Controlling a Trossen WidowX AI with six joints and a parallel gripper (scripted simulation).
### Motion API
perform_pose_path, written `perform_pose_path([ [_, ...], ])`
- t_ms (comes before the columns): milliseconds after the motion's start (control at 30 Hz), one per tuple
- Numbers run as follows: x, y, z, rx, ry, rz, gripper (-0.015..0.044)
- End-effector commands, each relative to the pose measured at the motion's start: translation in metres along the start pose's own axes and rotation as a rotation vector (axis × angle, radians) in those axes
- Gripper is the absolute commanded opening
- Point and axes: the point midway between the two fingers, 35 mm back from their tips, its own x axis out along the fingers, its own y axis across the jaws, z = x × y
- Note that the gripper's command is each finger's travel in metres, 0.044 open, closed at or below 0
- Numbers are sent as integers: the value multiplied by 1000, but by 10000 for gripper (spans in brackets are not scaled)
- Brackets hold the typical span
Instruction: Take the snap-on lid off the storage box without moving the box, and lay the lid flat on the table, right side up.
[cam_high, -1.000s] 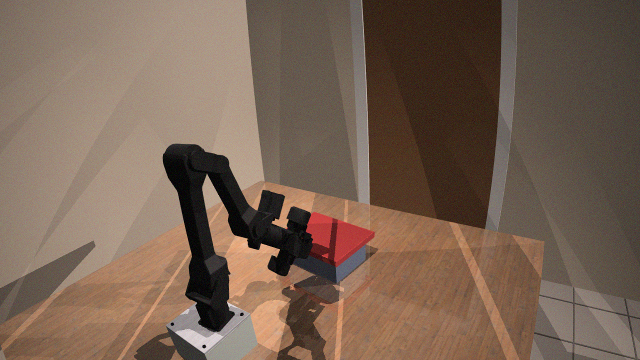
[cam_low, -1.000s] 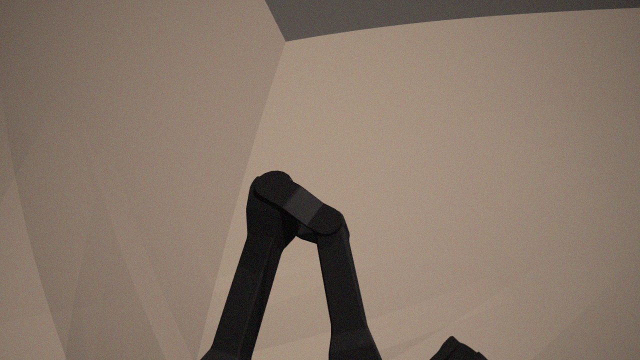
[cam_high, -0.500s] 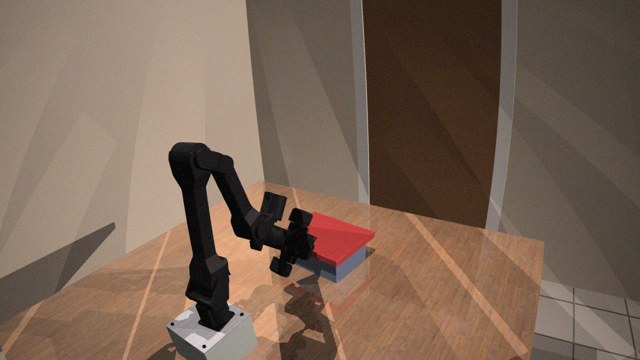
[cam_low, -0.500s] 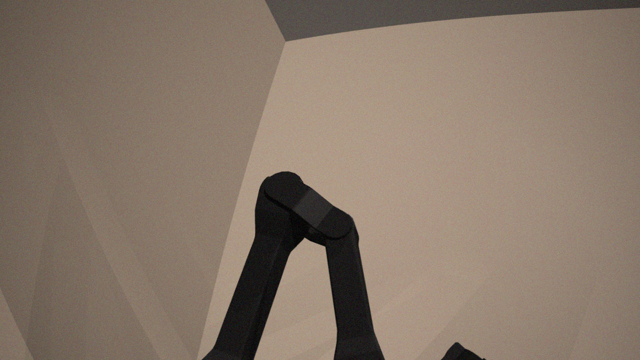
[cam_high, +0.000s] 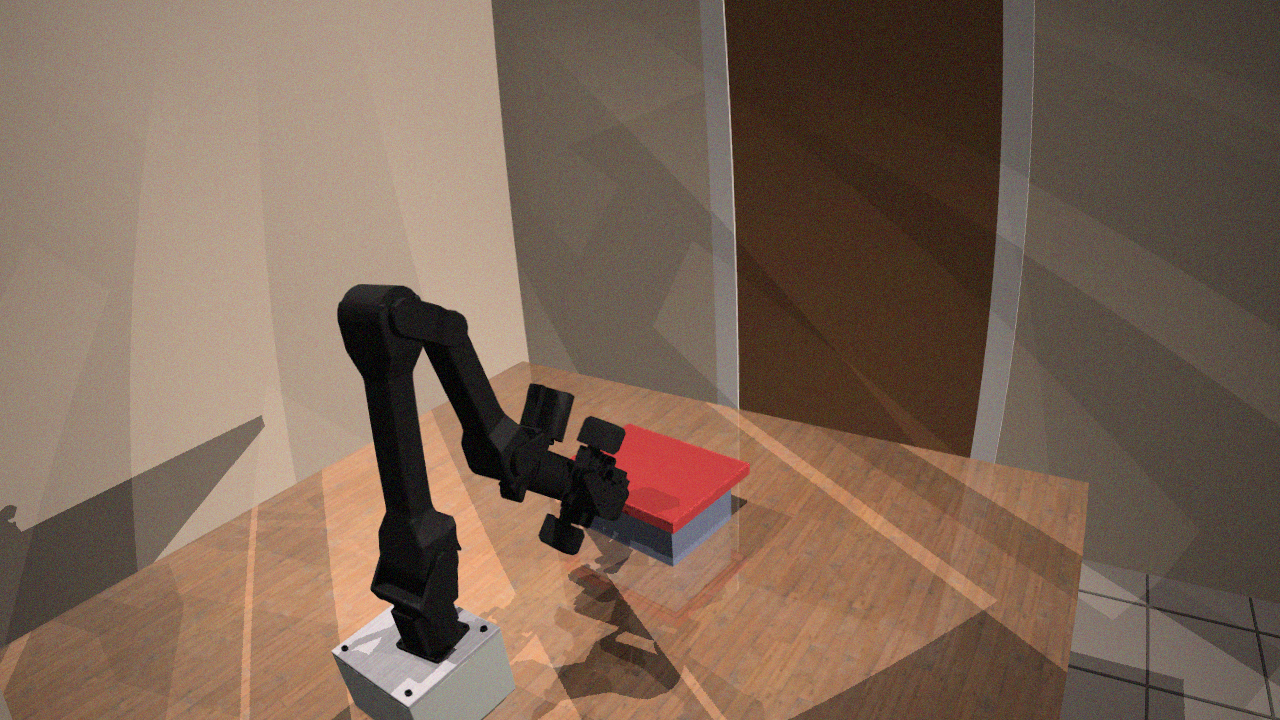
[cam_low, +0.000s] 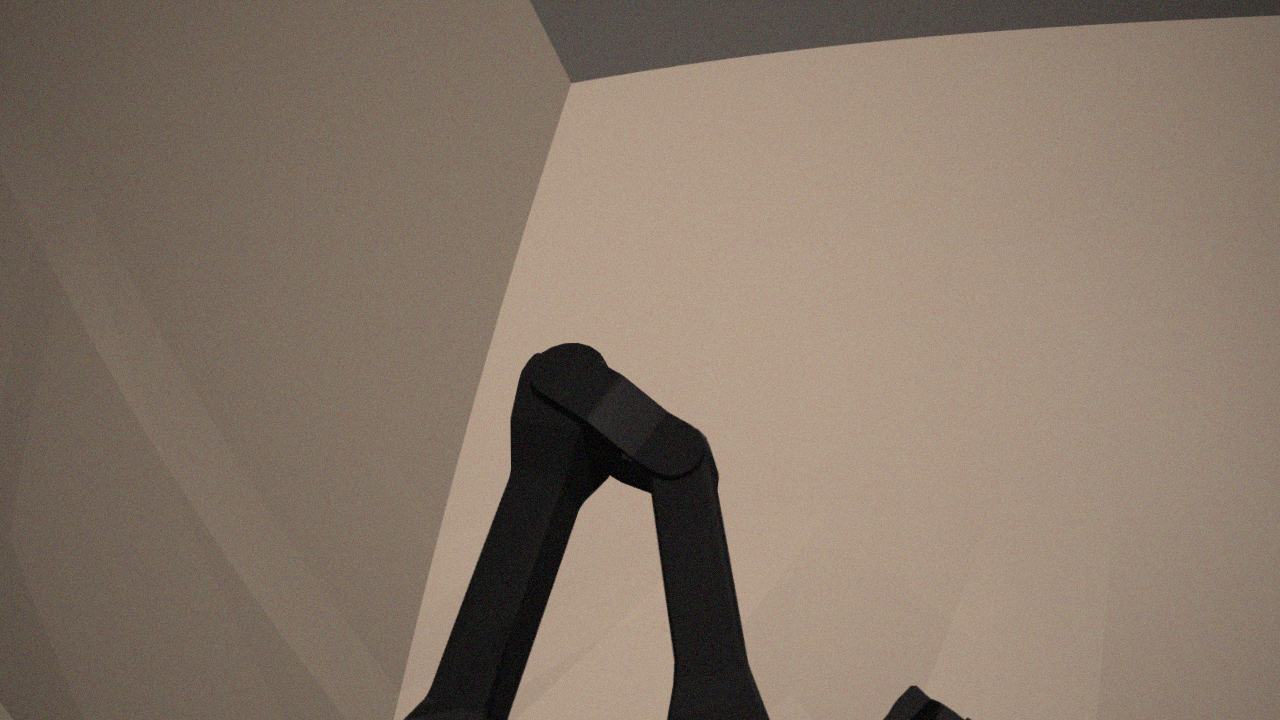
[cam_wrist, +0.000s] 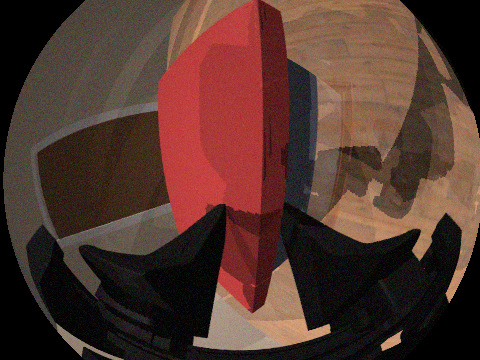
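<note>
The red lid (cam_high: 684, 470) (cam_wrist: 230, 125) lies level on top of the blue-grey storage box (cam_high: 702, 534) (cam_wrist: 302, 125). No gap between them can be made out. My gripper (cam_high: 619, 497) (cam_wrist: 252, 210) is open around the lid's near edge, with one finger over its top face and the other under its rim. The lower finger is close beside the box wall; whether it touches the wall cannot be told. In the top view the fingers are partly hidden by the gripper body. The exterior view shows neither lid nor box.
The box stands on the wooden table (cam_high: 850, 582). The arm's pale base block (cam_high: 465, 671) is at the front left of the top view. The table's right edge drops to a tiled floor (cam_high: 1190, 635). Shadows fall across the table before the box.
</note>
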Motion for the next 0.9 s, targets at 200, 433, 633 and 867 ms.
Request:
perform_pose_path([
  [200, -1, 1, 0, 0, 0, 0, 0],
  [433, -2, 2, 0, 0, 0, 0, 0],
  [633, -4, 3, 0, 0, 0, 0, 0],
  [867, -5, 4, 0, 0, 0, 0, 0],
])
